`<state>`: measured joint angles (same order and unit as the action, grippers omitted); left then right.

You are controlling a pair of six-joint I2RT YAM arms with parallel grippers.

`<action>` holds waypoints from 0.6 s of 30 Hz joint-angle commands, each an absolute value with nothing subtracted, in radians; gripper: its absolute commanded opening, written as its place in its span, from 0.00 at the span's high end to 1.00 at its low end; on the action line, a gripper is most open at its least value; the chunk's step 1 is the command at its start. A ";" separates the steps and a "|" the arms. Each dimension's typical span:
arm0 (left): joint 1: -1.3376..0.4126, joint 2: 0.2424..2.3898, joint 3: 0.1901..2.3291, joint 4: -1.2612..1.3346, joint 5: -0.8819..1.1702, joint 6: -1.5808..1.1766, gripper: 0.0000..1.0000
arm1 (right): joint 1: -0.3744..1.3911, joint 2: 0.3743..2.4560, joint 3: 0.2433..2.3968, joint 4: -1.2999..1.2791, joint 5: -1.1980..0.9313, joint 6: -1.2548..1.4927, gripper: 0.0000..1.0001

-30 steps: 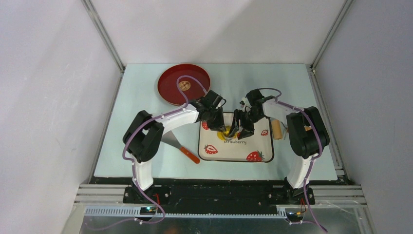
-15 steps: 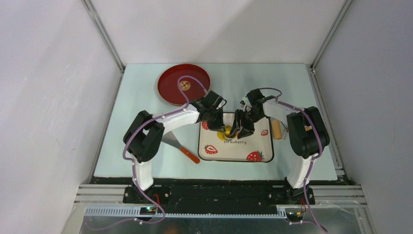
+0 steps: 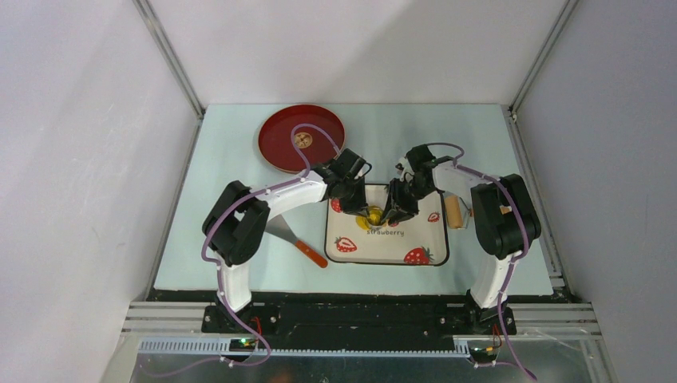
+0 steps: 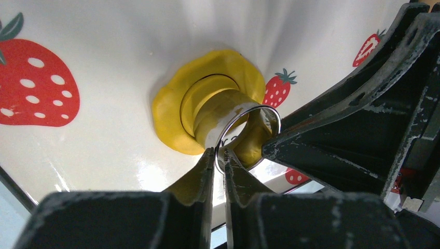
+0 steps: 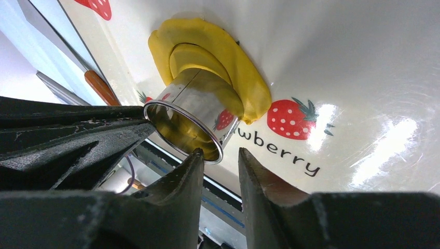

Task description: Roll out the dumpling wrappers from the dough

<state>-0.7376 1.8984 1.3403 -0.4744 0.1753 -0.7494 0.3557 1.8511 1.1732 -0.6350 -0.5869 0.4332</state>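
Left gripper (image 4: pixel 219 155) pinches ring cutter (image 4: pixel 244 129) above dough (image 4: pixel 171 116).

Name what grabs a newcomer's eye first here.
The bright yellow dough draws the eye first, with a shiny metal cutter set into it. Both arms crowd over it: the left gripper pinches the cutter's rim, and the right gripper sits at the rim with its jaws apart. Next come the white strawberry tray under the dough at table centre and the red plate behind it to the left.
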 commanded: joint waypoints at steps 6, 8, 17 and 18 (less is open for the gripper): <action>-0.745 1.918 1.359 -0.482 0.165 -0.714 0.87 | 0.366 1.874 1.216 -0.609 -0.580 0.432 0.79; -0.744 1.921 1.360 -0.483 0.168 -0.711 0.87 | 0.372 1.887 1.227 -0.615 -0.576 0.429 0.80; -0.748 1.918 1.364 -0.485 0.168 -0.709 0.99 | 0.380 1.882 1.250 -0.624 -0.566 0.429 0.92; -0.747 1.916 1.364 -0.487 0.164 -0.710 1.00 | 0.380 1.877 1.251 -0.625 -0.568 0.429 0.96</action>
